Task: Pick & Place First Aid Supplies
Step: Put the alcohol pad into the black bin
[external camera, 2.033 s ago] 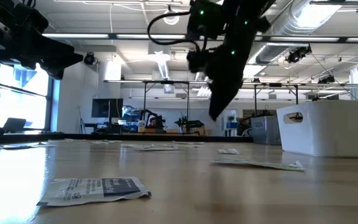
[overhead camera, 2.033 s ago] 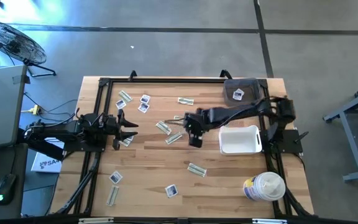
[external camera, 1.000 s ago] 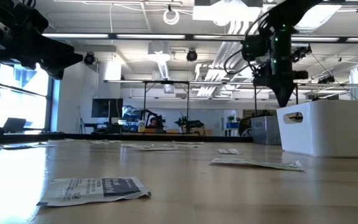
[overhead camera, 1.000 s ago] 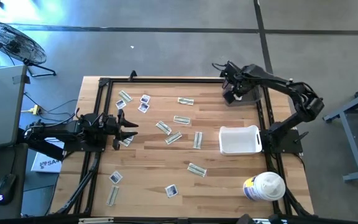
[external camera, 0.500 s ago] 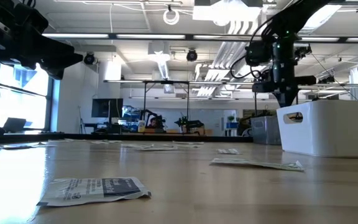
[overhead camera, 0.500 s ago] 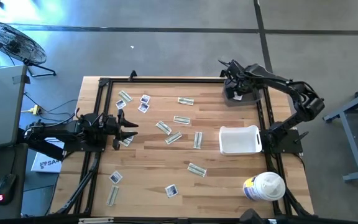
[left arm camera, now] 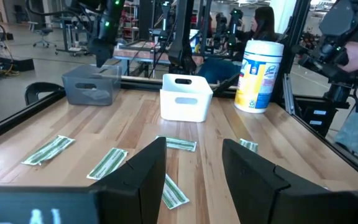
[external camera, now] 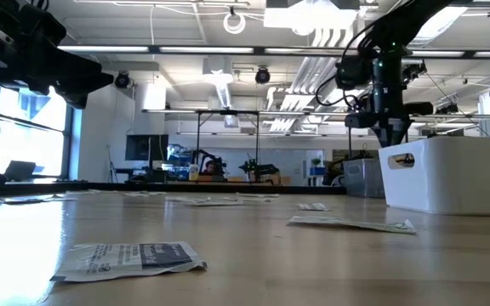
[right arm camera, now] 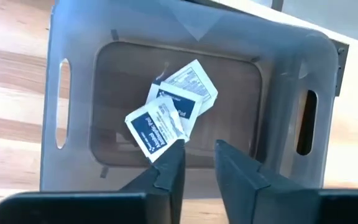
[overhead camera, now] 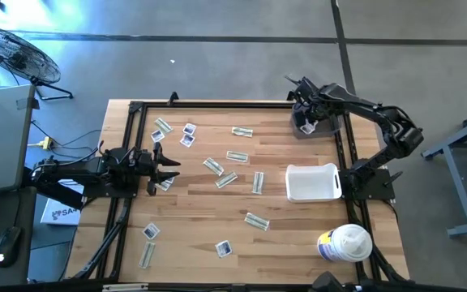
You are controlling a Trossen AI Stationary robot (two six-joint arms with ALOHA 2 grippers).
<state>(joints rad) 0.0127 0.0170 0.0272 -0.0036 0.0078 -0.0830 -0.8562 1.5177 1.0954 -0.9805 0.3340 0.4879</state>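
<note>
Strip wrappers point(overhead camera: 226, 180) and square sachets point(overhead camera: 224, 248) lie flat and scattered over the wooden table. Three sachets point(right arm camera: 157, 127) rest on the floor of the grey bin point(overhead camera: 323, 112) at the far right corner. My right gripper point(overhead camera: 305, 122) hangs above that bin, pointing down, open; in its wrist view its fingertips point(right arm camera: 196, 149) stand over the sachets without touching them. My left gripper point(overhead camera: 167, 170) waits open at the table's left edge, low above a strip, and looks across the table point(left arm camera: 194, 168).
A white bin point(overhead camera: 313, 182) stands right of centre, near the right arm's base. A large white tub point(overhead camera: 345, 243) stands at the near right corner. Black frame rails point(overhead camera: 217, 104) run along the table's edges. Bare wood lies between the packets at the near middle.
My right gripper rose from the table's middle and swung toward the far right corner, stopping above the grey bin; over the last half second it has barely moved. A strip that lay beneath it at the middle now shows. The left arm kept still.
</note>
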